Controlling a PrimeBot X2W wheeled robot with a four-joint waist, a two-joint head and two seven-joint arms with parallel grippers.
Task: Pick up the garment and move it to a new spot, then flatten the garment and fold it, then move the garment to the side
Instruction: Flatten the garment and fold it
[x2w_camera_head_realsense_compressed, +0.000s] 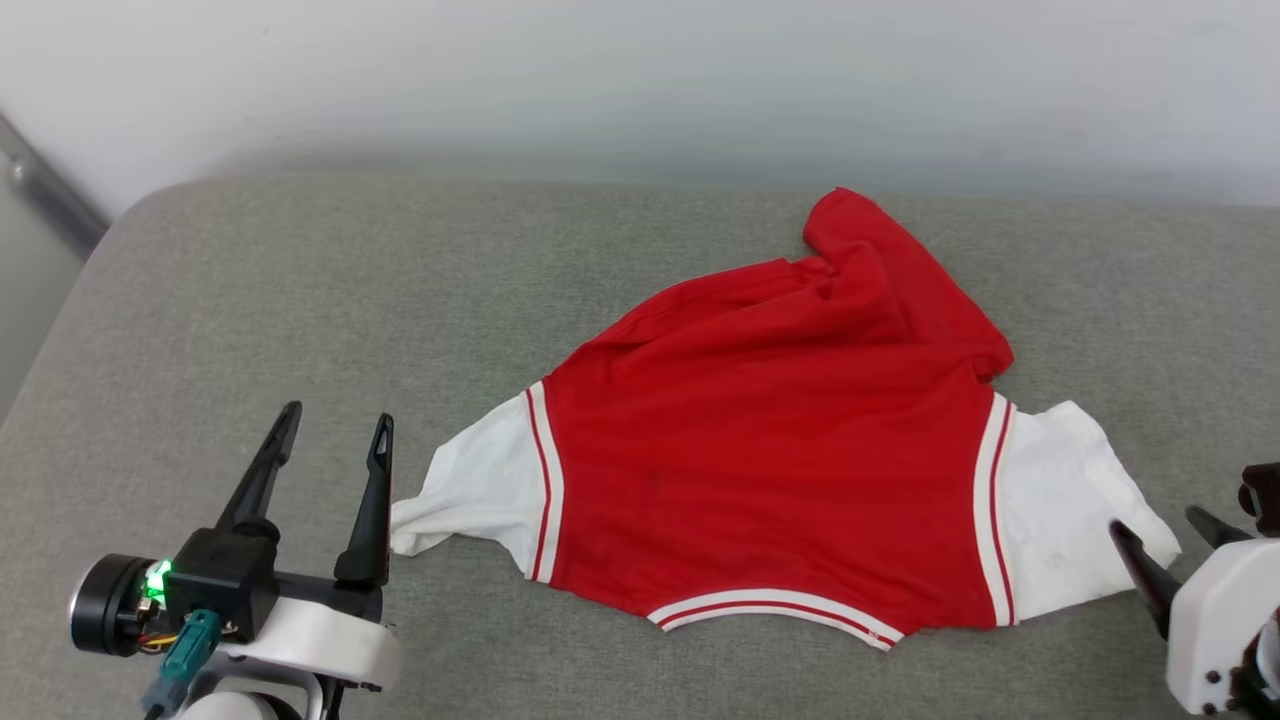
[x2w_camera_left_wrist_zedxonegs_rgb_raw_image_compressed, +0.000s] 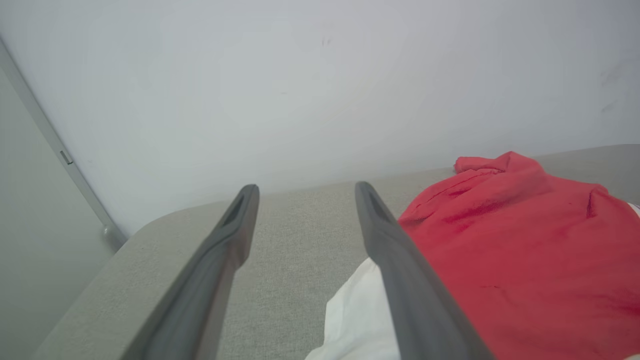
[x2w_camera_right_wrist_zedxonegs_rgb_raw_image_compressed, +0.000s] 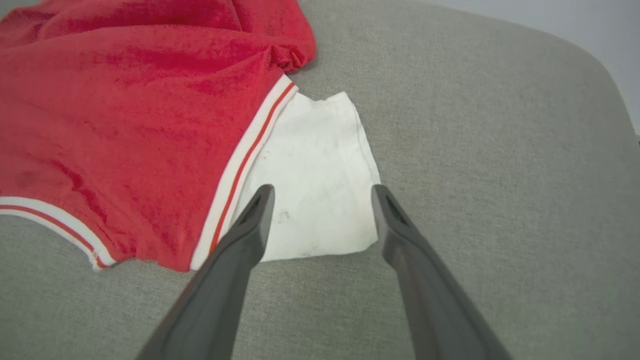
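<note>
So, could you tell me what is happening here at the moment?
A two-armed robot is working on a red short-sleeved jersey shirt with white sleeves, lying mostly spread on a grey fabric surface, its far edge bunched. The left hand and right hand are open, one by each sleeve, holding nothing.

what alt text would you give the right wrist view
The open right gripper points at the white sleeve of a rumpled red shirt lying on a grey cushion. Red-white striped trim marks the sleeve seam.
</note>
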